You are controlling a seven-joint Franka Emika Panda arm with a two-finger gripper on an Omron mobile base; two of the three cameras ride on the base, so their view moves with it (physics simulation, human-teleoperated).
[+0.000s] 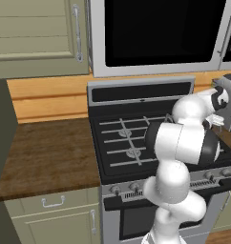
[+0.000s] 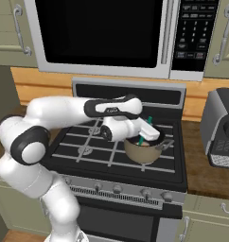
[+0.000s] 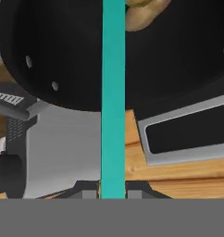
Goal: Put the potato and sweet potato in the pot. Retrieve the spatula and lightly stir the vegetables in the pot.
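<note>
left base view: white arm bends across the stove (image 1: 136, 143), its elbow covering the right-hand burners; wrist reaches toward the right edge, next to a grey appliance (image 1: 229, 102). wooden surface (image 1: 46, 152) left of the stove.

right base view: pot (image 2: 144, 150) sits on the stove's front right burner. end effector (image 2: 145, 131) hangs over the pot's far rim, clenched on the spatula (image 2: 143, 134), whose teal handle slants down into the pot. coffee machine (image 2: 221, 127) stands well right of the pot.

hand view: spatula handle runs straight up from between the fingertips into the pot's dark interior. a tan-orange lump, likely the sweet potato (image 3: 144, 14), lies inside the pot just beside the handle. the potato cannot be told apart here.

step in hand, judged: stirring stage, spatula already in the pot. next move calls for small, gentle sweeps of the head among the vegetables, keeping the grip firm and clear of the pot's rim.
</note>
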